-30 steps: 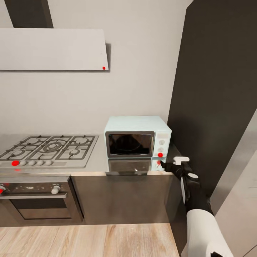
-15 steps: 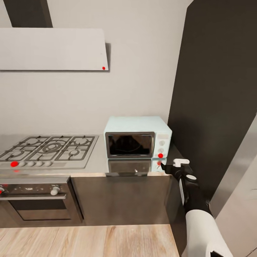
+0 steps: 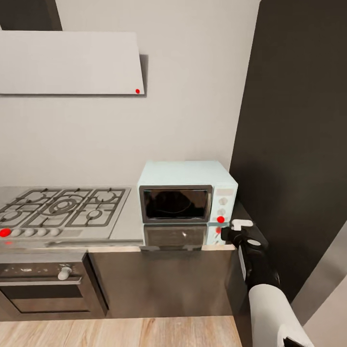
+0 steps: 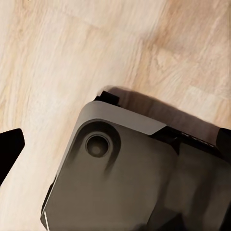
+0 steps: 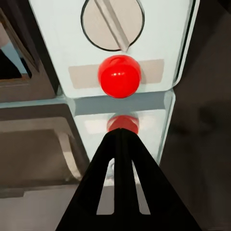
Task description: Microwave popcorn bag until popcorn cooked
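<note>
Right wrist view puts the microwave's red button (image 5: 119, 76) straight ahead of my right pincer (image 5: 121, 144), whose fingers are pressed together into one point just short of it. From the head view the microwave (image 3: 185, 192) sits on the counter (image 3: 126, 226) by the dark wall, door closed, my right pincer (image 3: 225, 233) nearest its control panel. The coming press, I judge, runs straight forward.
</note>
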Robot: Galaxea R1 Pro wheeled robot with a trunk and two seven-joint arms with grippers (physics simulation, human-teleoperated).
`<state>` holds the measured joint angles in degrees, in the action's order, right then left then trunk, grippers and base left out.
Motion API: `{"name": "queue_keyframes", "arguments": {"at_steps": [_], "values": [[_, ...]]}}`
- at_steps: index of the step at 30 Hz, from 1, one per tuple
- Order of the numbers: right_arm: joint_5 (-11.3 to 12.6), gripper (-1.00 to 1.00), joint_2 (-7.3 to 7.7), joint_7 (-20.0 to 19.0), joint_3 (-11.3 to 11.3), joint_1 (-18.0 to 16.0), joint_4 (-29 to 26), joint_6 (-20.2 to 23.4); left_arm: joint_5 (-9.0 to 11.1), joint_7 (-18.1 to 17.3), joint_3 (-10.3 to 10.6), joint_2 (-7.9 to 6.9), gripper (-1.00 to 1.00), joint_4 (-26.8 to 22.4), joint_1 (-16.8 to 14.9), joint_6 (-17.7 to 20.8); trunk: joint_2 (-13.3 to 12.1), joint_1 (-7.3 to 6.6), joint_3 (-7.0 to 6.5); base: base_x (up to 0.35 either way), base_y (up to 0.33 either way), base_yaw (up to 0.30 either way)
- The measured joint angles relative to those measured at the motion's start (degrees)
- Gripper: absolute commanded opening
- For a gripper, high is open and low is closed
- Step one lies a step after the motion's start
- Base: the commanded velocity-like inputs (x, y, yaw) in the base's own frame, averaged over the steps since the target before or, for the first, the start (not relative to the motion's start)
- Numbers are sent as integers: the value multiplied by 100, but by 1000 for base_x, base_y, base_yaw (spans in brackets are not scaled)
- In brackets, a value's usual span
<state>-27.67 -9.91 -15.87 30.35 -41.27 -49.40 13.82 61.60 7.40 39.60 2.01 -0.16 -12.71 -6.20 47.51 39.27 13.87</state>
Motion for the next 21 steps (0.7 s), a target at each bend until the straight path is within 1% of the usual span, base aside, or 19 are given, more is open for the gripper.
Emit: {"name": "queue_keyframes", "arguments": {"at_steps": [6,17,18,20,21], "values": [[-4,-100,0,6,0,-1,4,0,14,16,0,0,100,0,0,0,0,0,0,27,0,0],[17,-100,0,35,6,-4,11,0,2,0,0,-7,100,0,0,0,1,-3,0,289,0,0],[22,-100,0,36,7,-4,12,0,2,0,0,-8,100,0,1,0,1,-2,0,235,0,0],[113,-100,0,-7,-9,42,20,12,1,1,-1,-5,100,0,0,-1,4,-7,1,102,0,0],[87,-100,-1,-4,-7,52,26,8,5,0,-1,-5,100,0,0,-1,3,-12,1,35,0,0]]}}
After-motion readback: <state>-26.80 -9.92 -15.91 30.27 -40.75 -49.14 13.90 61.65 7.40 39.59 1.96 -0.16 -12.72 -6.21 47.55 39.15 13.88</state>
